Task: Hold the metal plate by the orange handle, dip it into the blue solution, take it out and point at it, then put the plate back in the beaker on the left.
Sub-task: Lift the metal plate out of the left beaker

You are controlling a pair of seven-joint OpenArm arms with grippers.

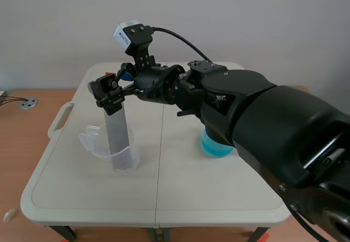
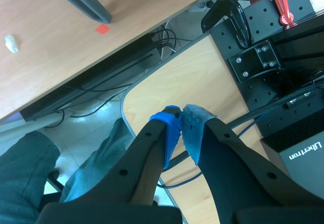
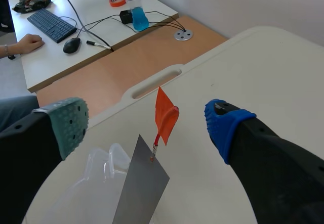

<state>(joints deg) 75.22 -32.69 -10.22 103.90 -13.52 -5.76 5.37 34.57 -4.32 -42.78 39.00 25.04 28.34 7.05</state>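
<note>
Scene view: blue solution [image 1: 216, 146] half behind right arm [image 1: 262, 116]; right gripper [image 3: 147, 122] wide, left gripper [image 2: 182, 125] pinched.

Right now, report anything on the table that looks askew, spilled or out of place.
Only the metal plate stands out: it leans tilted in the clear beaker, its orange handle sticking up between the right tool's open fingers, ungripped. No spill shows.

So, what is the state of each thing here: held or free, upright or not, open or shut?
right gripper: open.
left gripper: shut, empty.
clear beaker: upright, holding the metal plate.
metal plate: leaning in the clear beaker, not gripped.
orange handle: free, between the right gripper's open fingers.
beaker of blue solution: upright, partly hidden by the right arm.
</note>
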